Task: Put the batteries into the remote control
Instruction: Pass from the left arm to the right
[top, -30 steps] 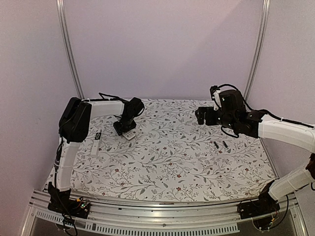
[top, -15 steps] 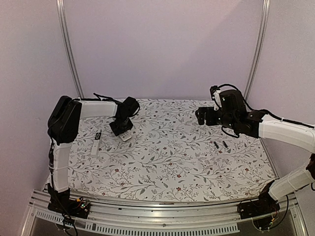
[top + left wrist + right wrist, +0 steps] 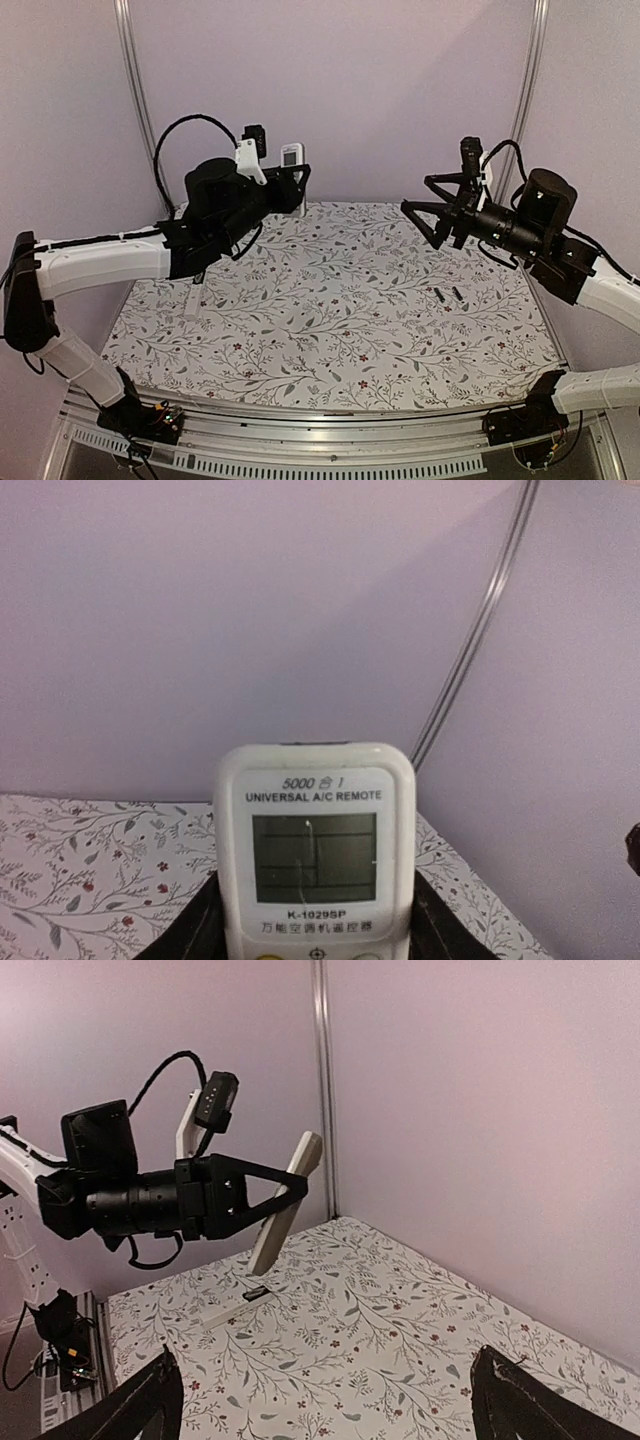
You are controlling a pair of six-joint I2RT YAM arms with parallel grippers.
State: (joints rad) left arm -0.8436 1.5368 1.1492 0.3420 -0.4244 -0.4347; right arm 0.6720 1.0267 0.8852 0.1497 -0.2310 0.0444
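Scene above and on the flowered table (image 3: 330,330), arms at the near edge.

Left: the left gripper (image 3: 298,185) is raised well above the back-left part of the table, jaws clamped on the middle of the remote control (image 3: 292,154). The remote is white and stands nearly upright, slightly tilted, with its top end highest. From the left wrist view its face shows a grey display and the print "UNIVERSAL A/C REMOTE", with a dark finger (image 3: 190,930) pressed against each long edge.

Right: the right gripper (image 3: 420,205) hangs in the air above the back-right part of the table, turned toward the remote. Its jaws are spread wide and nothing lies between them. Its two fingers (image 3: 140,1405) sit far apart at the bottom corners of its own wrist view.

On the table: the batteries (image 3: 440,295), two slim dark cylinders, lie side by side on the right part of the cloth, not touching each other. A white strip (image 3: 222,1312) and a small dark piece (image 3: 257,1293) rest on the left part of the table, below the raised remote.
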